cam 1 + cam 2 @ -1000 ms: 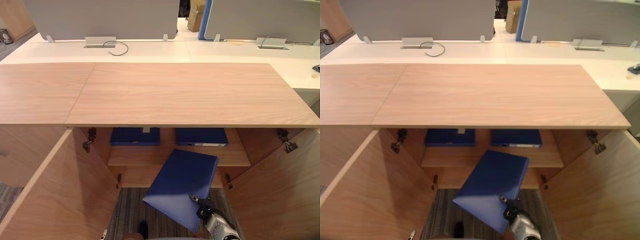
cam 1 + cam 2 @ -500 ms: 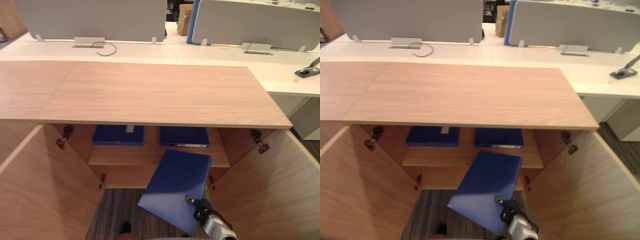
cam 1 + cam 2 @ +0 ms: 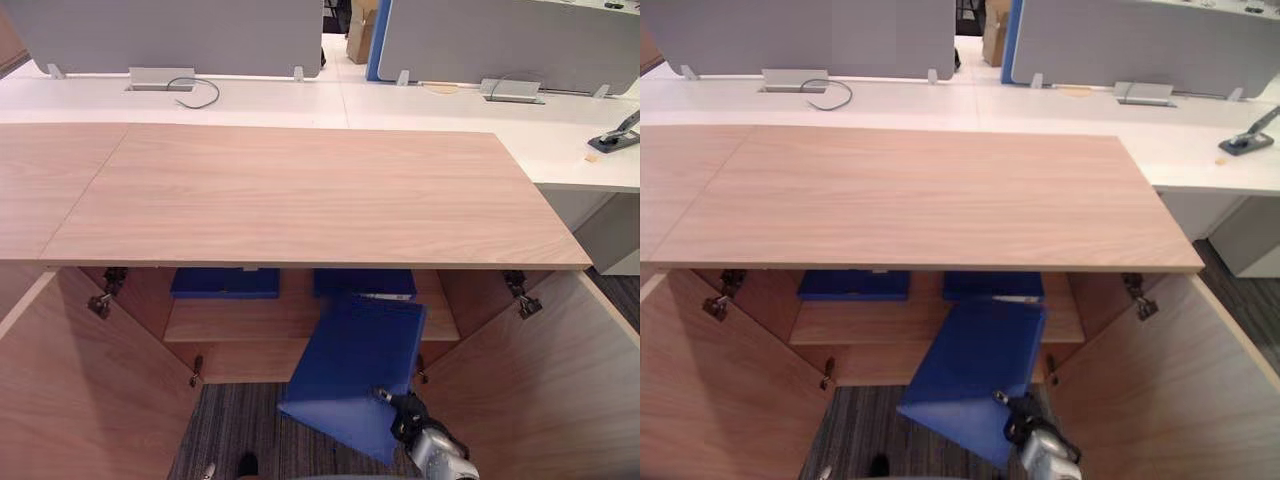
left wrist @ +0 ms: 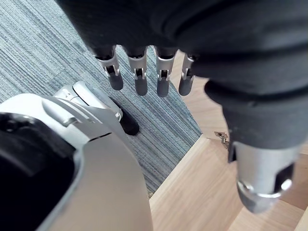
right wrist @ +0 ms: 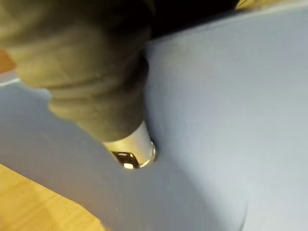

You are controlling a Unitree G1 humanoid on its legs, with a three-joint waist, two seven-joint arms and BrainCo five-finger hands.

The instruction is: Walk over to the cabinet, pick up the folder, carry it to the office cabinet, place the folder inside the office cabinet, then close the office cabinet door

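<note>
My right hand is shut on a blue folder at its near lower corner. The folder is tilted up, and its far edge reaches the front of the shelf inside the open wooden office cabinet. In the right wrist view my thumb presses flat on the folder's blue cover. My left hand hangs open over the grey carpet, fingers straight, holding nothing.
Both cabinet doors stand wide open, the left door and the right door flanking the opening. Two more blue folders lie on the shelf. White desks with grey dividers stand behind the cabinet.
The whole view has shifted, so the camera has moved. The folder now stands steeper, and its far edge overlaps the shelf front under the right stored folder. My right hand keeps hold.
</note>
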